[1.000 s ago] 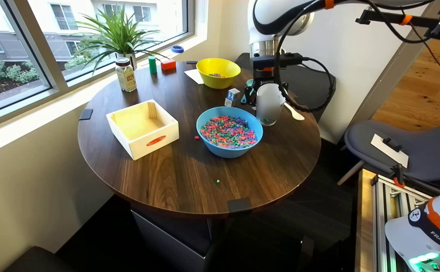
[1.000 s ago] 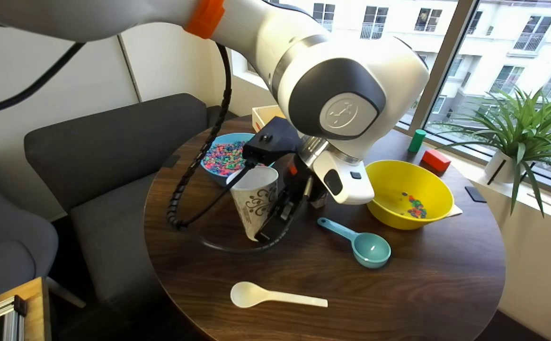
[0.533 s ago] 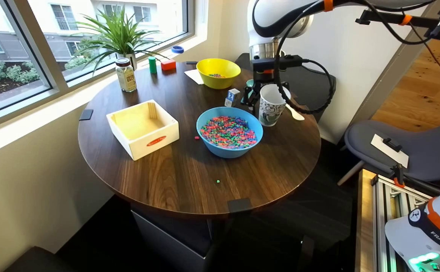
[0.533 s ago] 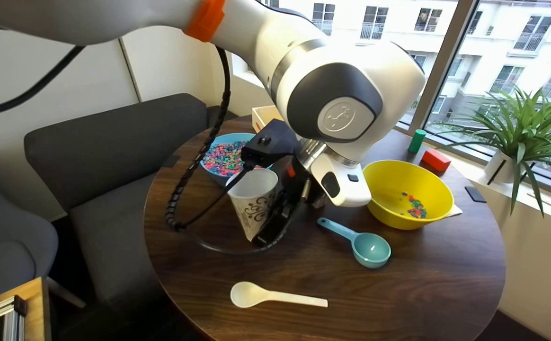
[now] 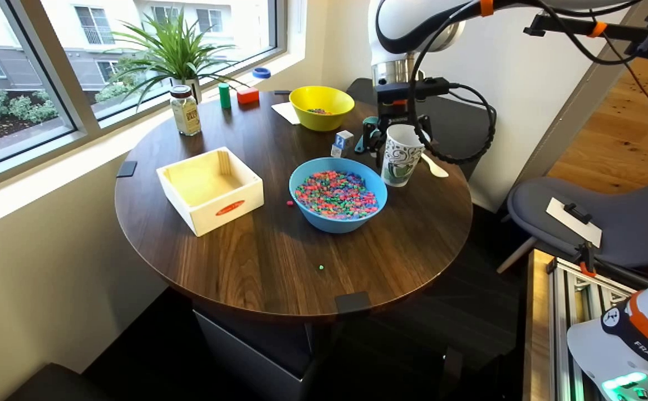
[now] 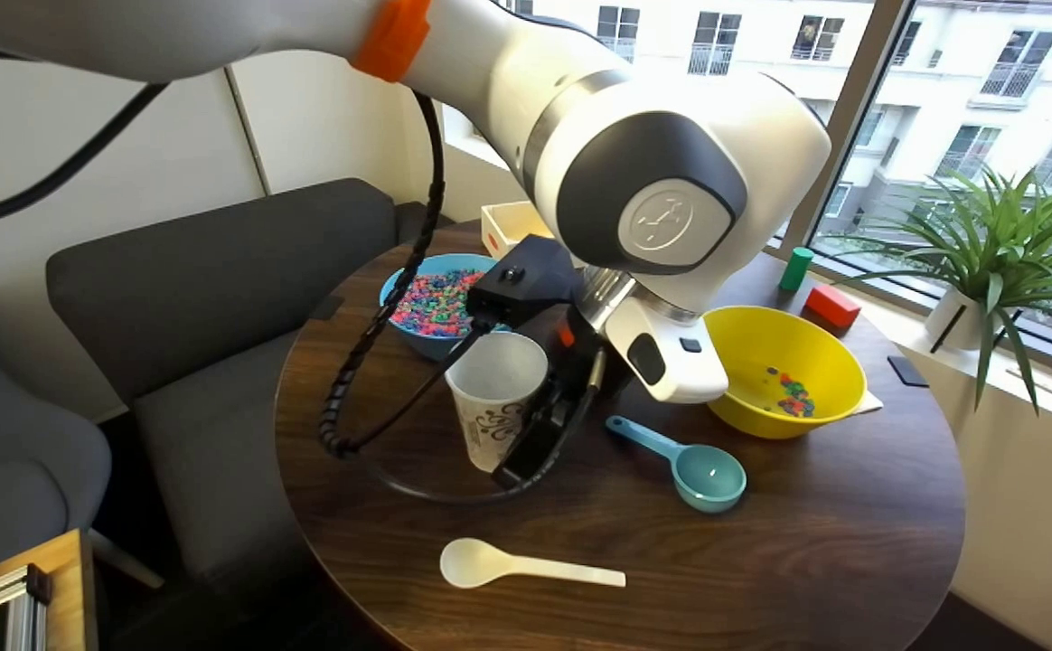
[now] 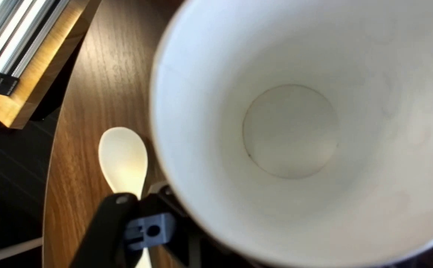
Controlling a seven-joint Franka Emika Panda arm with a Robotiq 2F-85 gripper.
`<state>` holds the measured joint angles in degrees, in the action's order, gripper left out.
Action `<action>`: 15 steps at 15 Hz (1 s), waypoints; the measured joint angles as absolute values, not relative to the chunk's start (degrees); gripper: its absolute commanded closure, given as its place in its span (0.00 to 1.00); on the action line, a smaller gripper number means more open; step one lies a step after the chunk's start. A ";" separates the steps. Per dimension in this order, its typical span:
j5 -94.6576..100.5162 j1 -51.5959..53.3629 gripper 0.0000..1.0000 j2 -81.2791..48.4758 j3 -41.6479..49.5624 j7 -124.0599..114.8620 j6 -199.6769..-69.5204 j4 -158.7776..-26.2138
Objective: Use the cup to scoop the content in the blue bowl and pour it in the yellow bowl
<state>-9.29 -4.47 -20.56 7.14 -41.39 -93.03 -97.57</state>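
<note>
The white cup, printed with dark swirls, stands upright on the table beside the blue bowl. My gripper is around it with the jaws spread open; one of its fingers shows beside the rim in the wrist view, and the other is largely hidden behind the cup. Looking down into the cup, I see a bare bottom with no bits. The content, a heap of pink, blue and green bits, fills much of the blue bowl. A few bits lie in the yellow bowl.
A white spoon and a light-blue measuring scoop lie near the cup. A lettered block sits between the bowls. Farther off are a wooden box, a jar, a green cylinder and a red block.
The cup has gone from leaning in the grip to standing upright. My jaws have opened around it, and the arm has shifted slightly.
</note>
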 measured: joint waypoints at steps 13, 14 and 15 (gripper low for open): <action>5.75 -2.37 0.00 -13.11 8.45 -47.13 -96.98 -96.40; 6.10 -1.96 0.00 -12.34 8.19 -48.10 -97.93 -96.15; 6.29 -1.56 0.00 -11.47 7.82 -48.89 -98.82 -95.97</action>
